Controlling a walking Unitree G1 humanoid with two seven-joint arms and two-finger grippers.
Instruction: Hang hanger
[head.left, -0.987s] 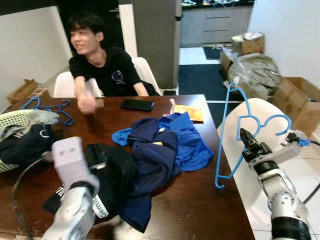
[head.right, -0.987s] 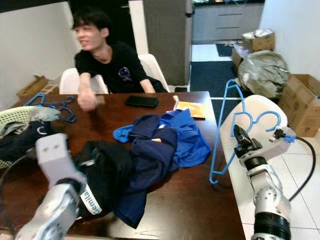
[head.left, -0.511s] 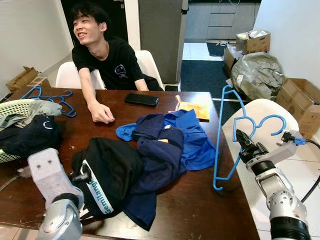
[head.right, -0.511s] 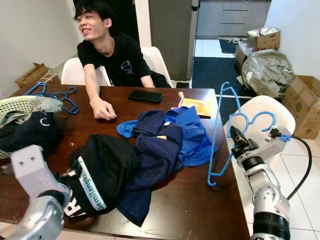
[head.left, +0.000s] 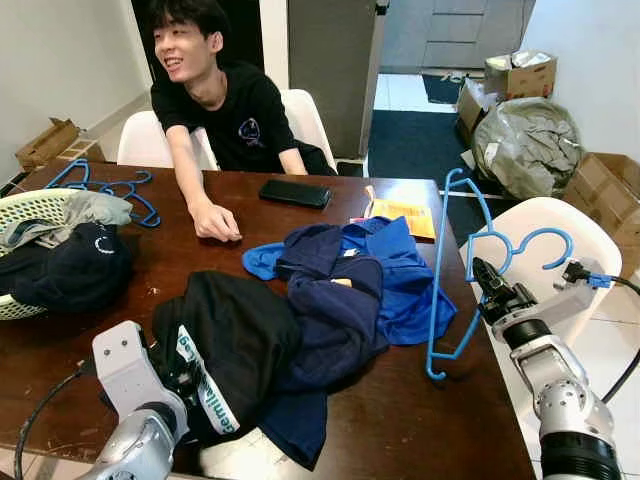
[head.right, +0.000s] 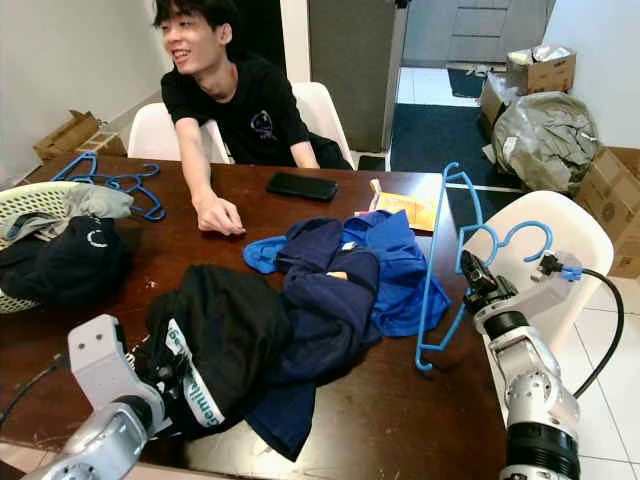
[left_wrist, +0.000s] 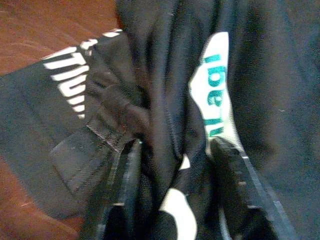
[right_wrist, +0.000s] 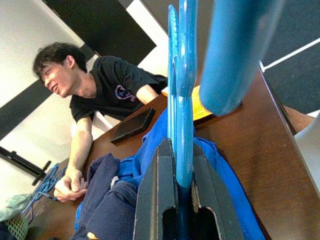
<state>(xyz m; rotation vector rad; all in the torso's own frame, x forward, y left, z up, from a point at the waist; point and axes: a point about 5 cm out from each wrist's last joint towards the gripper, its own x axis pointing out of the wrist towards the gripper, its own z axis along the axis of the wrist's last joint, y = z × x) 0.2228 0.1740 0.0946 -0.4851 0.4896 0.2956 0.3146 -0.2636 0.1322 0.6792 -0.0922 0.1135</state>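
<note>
Pinched between the two black fingers of the right gripper (head.left: 487, 280), the blue hanger (head.left: 462, 270) is held off the right edge of the dark wooden table (head.left: 430, 420), in front of a white chair (head.left: 570, 225); in the left eye view its hook curls out to the right while its long side runs nearly upright, from above the jaws down to a corner just below them. Across the table the left gripper (head.left: 180, 385) is pushed into a black garment (head.left: 235, 335) with a white band of green lettering, next to a heap of blue clothes (head.left: 350, 290). A seated person (head.left: 215, 95) rests a hand (head.left: 220, 222) on the wood near a black phone (head.left: 295, 192), and more blue hangers (head.left: 105, 188) lie beside a basket (head.left: 30, 210) at the far left. From the right eye the same layout holds, with the hanger standing apart from the clothes. Along the left wrist, the fingers (left_wrist: 127, 180) stand spread with folds of the black garment between them. Along the right wrist, the two fingers (right_wrist: 155, 200) are pressed against the hanger's flat blue bar, which rises straight out of the jaws toward the table. With the right arm already gripping it, the hanger's hook pointing away from the table is what any hanging move would need to line up; no rail is visible to judge further.
</note>
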